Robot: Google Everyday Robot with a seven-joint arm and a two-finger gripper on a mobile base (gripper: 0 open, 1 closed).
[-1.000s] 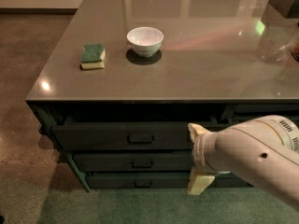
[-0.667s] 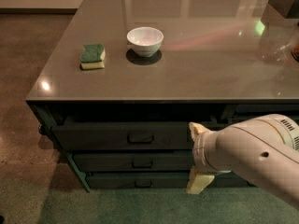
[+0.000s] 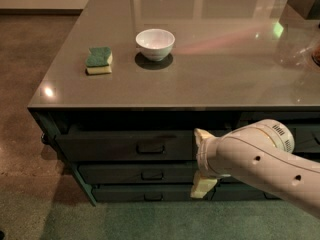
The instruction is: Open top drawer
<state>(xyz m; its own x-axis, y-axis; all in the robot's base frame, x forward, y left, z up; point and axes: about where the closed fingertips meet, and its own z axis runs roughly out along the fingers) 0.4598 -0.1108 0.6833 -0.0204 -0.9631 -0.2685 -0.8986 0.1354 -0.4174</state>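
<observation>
nearest in the view, the robot's white arm (image 3: 260,166) is seen coming in from the right, low in front of the cabinet, above a grey-green floor (image 3: 125,220). at its end the gripper (image 3: 201,160) is held in front of the drawer fronts. its two pale fingers (image 3: 202,134) are spread one above the other, so the gripper is judged to be open, and nothing is held in it.

just behind it the top drawer (image 3: 110,146) is found directly under the counter top (image 3: 210,79), as the widest and tallest of the dark grey-green fronts. its small dark loop pull (image 3: 150,148) is set at the centre of the front, to the left of the gripper and apart from it. a dark gap is shown above the drawer's front, so the drawer is taken to be slightly open. the two lower drawers (image 3: 115,174) beneath it are shut.

farther back, on the counter top, a green and yellow sponge (image 3: 99,60) is laid at the left, with a white bowl (image 3: 155,43) just to its right and slightly farther off.

the task is judged to be at its approach: the pull is not gripped and the drawer is only slightly open. the gripper must be brought left to the pull, closed on it, and drawn back towards the near side.
</observation>
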